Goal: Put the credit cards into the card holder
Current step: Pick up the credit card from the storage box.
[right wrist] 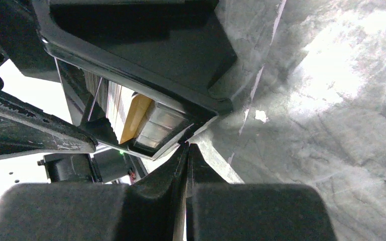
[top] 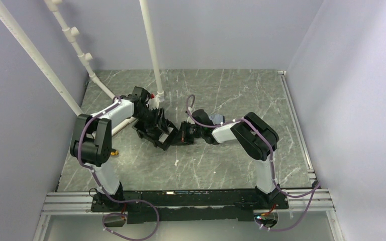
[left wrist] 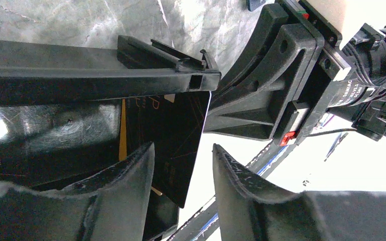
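the credit cards [right wrist: 136, 116] are standing on edge inside the black bin [left wrist: 80, 75]; the left tool [left wrist: 182, 148] is hanging jaws apart at the dark card [left wrist: 173, 130]'s edge; the right tool [right wrist: 186, 148], fingers together, is touching the bin's corner; thin, stiff, slick, they are likely needing a pinch across both faces

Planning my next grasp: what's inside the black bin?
An orange-tan card shows in the black bin, beside a dark flat piece with gold print. The bin's walls hide the rest.
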### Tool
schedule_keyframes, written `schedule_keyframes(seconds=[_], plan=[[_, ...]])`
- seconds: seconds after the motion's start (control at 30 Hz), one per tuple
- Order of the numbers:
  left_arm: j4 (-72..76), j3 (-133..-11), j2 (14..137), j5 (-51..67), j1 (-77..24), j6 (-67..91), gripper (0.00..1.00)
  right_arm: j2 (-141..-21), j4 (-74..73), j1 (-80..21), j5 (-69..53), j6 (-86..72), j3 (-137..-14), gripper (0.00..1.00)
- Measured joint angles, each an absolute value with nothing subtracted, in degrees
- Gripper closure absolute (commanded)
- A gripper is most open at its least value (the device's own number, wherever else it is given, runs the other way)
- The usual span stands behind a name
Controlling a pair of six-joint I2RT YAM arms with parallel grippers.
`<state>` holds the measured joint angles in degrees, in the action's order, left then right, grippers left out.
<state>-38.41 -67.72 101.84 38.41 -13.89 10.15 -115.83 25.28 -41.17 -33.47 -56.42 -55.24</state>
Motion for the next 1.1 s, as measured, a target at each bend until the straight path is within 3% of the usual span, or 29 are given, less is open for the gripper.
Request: schedule_keyframes(seconds=[0.57,1.1], plan=[[-38.1,-67.7,101.8,38.0,-13.9,10.2,0.73,-115.8,23.6,-41.2,-33.3,-55.7,-55.2,0.97],[-39.1,-67.7,99.0,35.0,-13.8,10.2,0.83,-115.8,23.1,-41.1,-33.1,-55.4,-55.2,0.97]])
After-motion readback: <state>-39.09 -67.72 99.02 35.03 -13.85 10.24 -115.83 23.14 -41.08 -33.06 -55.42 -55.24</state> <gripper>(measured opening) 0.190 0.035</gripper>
